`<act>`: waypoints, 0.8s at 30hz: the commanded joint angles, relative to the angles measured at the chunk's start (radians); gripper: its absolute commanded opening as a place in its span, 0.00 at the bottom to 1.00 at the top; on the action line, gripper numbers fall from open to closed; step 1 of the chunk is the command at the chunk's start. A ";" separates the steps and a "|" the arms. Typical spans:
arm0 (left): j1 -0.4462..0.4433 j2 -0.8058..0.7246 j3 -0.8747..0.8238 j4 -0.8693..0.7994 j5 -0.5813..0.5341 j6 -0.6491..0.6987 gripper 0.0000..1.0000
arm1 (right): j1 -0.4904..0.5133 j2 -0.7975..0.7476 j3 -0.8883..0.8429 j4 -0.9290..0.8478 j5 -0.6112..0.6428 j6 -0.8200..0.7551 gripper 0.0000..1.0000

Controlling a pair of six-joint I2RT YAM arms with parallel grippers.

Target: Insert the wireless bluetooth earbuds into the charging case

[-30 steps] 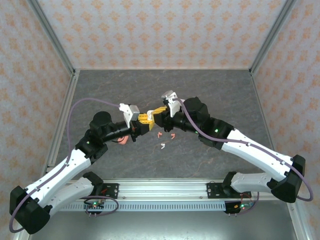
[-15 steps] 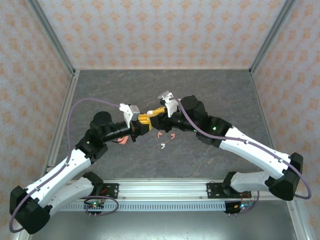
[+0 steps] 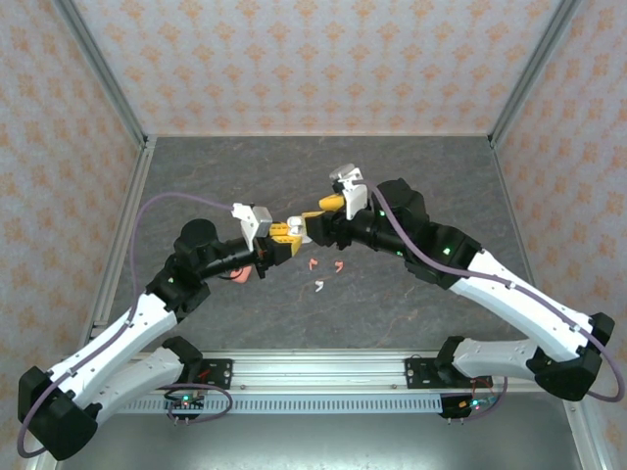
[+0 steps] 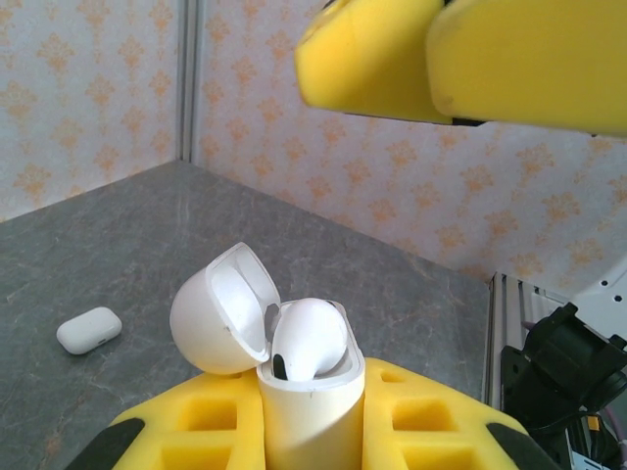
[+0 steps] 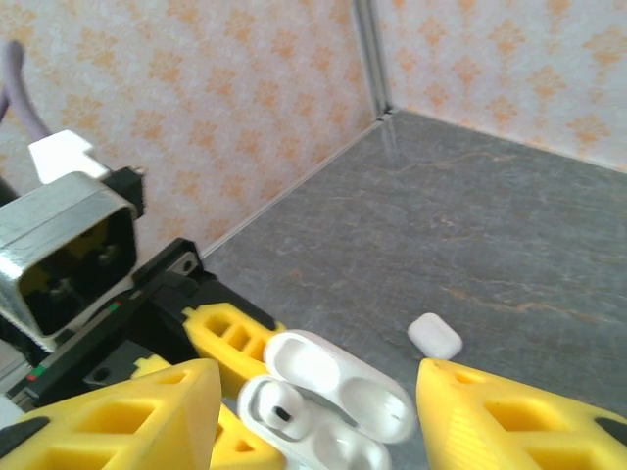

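Observation:
The white charging case stands upright in my left gripper, which is shut on it, its lid hinged open. One white earbud sits in a case slot, head showing; from the right wrist it is the earbud in the case, with the slot beside it empty. My right gripper is open, a finger on either side above the case and clear of it. From above, the left gripper and right gripper meet mid-table. Two coral earbuds and a white earbud lie below them.
A second, closed white case lies on the grey table, seen also as the small case. A coral object shows partly under my left arm. Patterned walls with metal rails enclose the table.
My right gripper has opened and drawn back up and to the right, away from the case. The left gripper and the case have stayed put.

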 commanded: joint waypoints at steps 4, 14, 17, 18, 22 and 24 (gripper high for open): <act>-0.009 -0.044 -0.014 0.001 -0.032 0.024 0.00 | -0.075 -0.041 -0.043 -0.126 0.110 0.125 0.56; -0.010 -0.067 -0.012 0.009 -0.004 0.017 0.00 | -0.116 -0.010 -0.254 -0.141 0.091 0.340 0.54; -0.010 -0.079 -0.010 0.012 0.011 0.012 0.00 | -0.116 0.045 -0.289 -0.119 0.029 0.380 0.50; -0.010 -0.085 -0.011 0.012 0.014 0.010 0.00 | -0.116 0.084 -0.299 -0.107 0.000 0.390 0.48; -0.008 -0.108 -0.015 0.010 0.022 0.009 0.00 | -0.108 0.220 -0.307 -0.082 -0.084 0.407 0.43; -0.009 -0.115 -0.016 0.007 0.022 0.009 0.00 | -0.099 0.285 -0.303 -0.070 -0.095 0.407 0.42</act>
